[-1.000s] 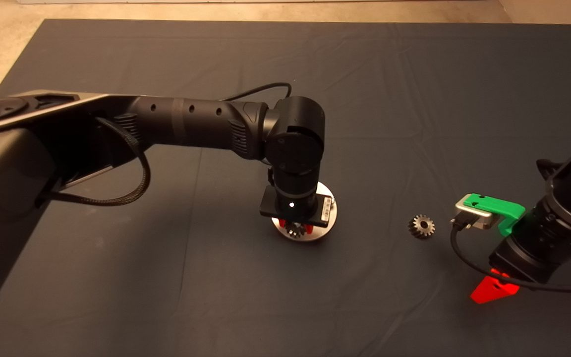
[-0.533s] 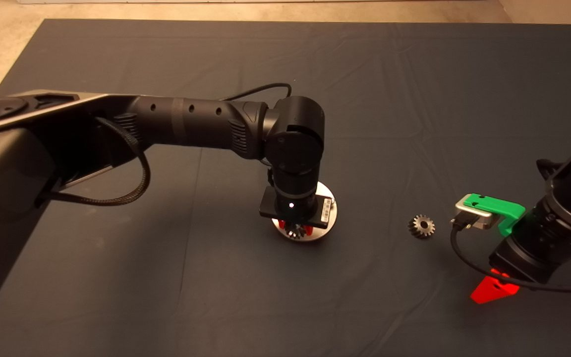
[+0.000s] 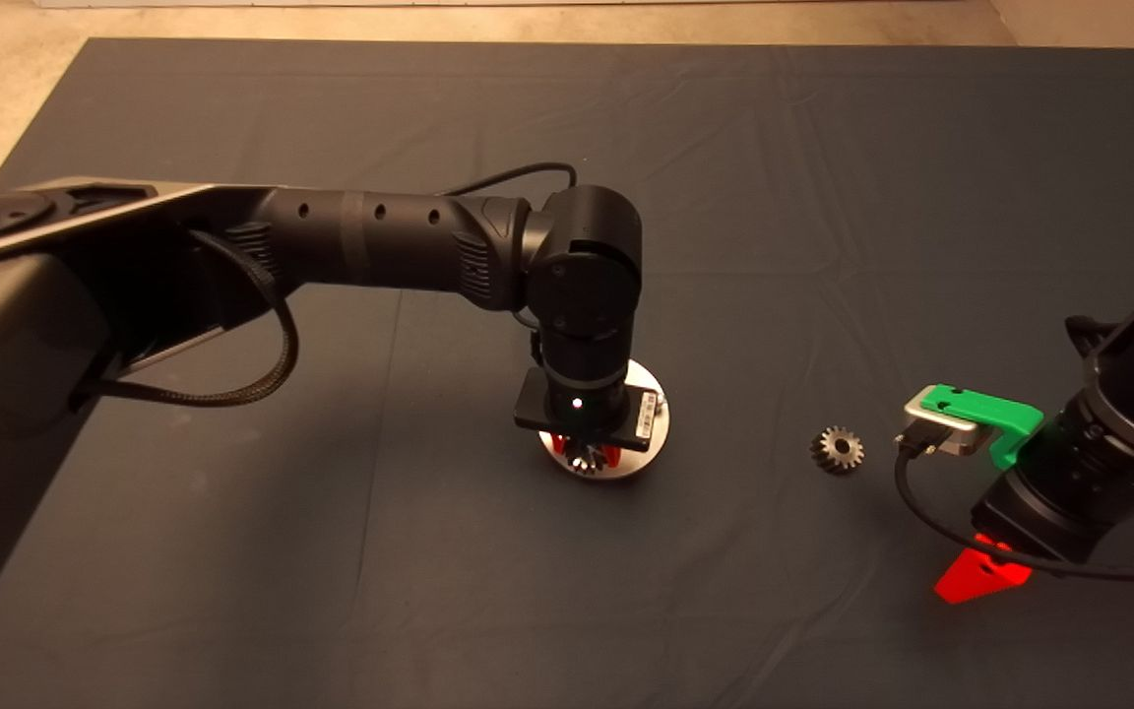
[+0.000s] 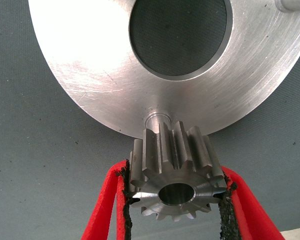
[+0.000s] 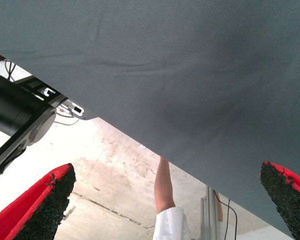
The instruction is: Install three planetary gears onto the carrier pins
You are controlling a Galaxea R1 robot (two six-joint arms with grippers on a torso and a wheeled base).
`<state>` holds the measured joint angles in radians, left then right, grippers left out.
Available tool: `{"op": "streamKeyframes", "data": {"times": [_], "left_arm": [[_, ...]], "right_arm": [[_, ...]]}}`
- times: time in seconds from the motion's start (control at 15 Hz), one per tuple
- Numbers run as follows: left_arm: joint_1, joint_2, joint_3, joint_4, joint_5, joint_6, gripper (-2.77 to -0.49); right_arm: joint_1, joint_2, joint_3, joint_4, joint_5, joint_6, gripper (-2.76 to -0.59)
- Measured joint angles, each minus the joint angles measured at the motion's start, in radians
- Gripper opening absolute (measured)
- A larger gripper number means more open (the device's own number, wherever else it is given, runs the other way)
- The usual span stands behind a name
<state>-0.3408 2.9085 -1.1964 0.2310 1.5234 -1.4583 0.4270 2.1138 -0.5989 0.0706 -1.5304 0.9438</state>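
Your left pincer (image 4: 176, 200) clamps a planetary gear (image 4: 176, 177) at the disc (image 4: 90, 75) rim.
The gear hangs tilted just beside one carrier pin (image 4: 157, 120), not seated. A second gear (image 3: 837, 450) lies on the mat (image 3: 331, 551) between disc and your right pincer (image 5: 165, 210), which waits, fingers apart, at the desk's lower right.

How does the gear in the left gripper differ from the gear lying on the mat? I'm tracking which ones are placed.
The held gear is clamped between the left gripper fingers just above a carrier pin; the loose gear lies untouched on the mat, apart from the disc. Both are small toothed steel gears.
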Motion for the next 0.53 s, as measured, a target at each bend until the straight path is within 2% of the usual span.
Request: {"op": "streamKeyframes", "data": {"times": [0.53], "left_arm": [[-0.001, 0.0, -0.002, 0.0, 0.0, 0.004, -2.45]], "right_arm": [[0.0, 0.0, 0.0, 0.0, 0.0, 0.0, -0.6]]}}
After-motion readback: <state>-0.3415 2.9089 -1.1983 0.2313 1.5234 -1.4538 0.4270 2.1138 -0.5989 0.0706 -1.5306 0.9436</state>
